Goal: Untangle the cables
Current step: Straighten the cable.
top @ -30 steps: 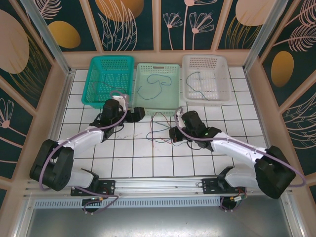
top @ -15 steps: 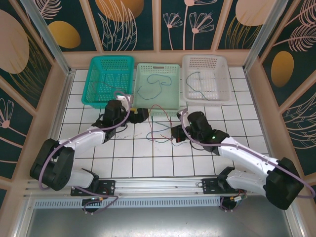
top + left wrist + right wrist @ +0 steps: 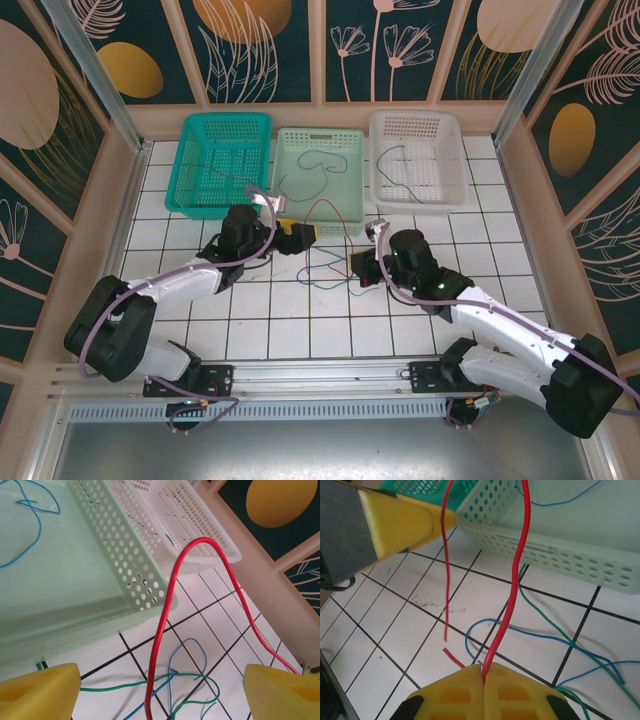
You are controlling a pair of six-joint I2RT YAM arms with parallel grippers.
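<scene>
Two robot arms work a knot of loose wires at the centre of a white tiled table [image 3: 270, 320]. At 3 o'clock of the knot, the right gripper [image 3: 484, 672] has its yellow fingers pressed together on a thin red wire [image 3: 200, 539]. The red wire rises from that clamp in a tall arch and drops again toward 9 o'clock. There its other strand hangs between the yellow fingers of the left gripper [image 3: 161, 682], which stand wide apart, with a gap on either side of the wire. Under the arch a thin blue wire [image 3: 192, 640] and a thin green wire [image 3: 110, 688] lie looped across each other on the tiles. Along the far edge stand three perforated plastic baskets: a teal basket [image 3: 200, 140] at 11 o'clock, a pale green basket [image 3: 350, 150] at 12 and a white basket [image 3: 440, 150] at 1. A second blue wire [image 3: 38, 527] lies inside the pale green basket.
</scene>
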